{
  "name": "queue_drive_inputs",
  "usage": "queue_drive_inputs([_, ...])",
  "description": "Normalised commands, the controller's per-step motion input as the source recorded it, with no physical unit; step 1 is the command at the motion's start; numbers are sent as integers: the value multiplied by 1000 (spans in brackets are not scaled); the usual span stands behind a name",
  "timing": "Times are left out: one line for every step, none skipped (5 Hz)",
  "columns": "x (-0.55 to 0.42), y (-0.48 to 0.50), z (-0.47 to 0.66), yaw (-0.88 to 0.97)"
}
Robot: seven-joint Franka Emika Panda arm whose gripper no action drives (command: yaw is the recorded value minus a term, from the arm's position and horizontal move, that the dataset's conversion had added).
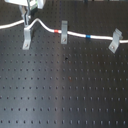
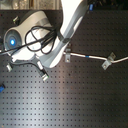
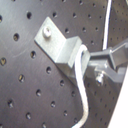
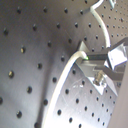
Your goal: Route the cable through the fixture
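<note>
**Cable at the tall post, not yet seated for certain**

At the upper left of the first exterior view my claw (image 1: 28,16) is pinched shut on the cable (image 1: 47,27), with a hump just to the right of the post. In the first wrist view the cord runs right along the post's fork. I judge the routing nearly done: what's left is settling the cord in and letting go. Rightward it passes the shorter clip (image 1: 64,31), then the slanted clip (image 1: 115,40), on the black perforated counter (image 1: 65,90).

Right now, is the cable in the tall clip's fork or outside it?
In. The cable dips at the tall clip under the gripper; the first wrist view shows it crossing the metal.
</note>
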Motion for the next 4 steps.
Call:
queue_drive_inputs([-335, -143, 182, 366])
queue_drive_inputs([-348, 147, 75, 257])
queue_drive_inputs([-222, 531, 8, 169])
queue_drive_inputs([-1, 0, -21, 0])
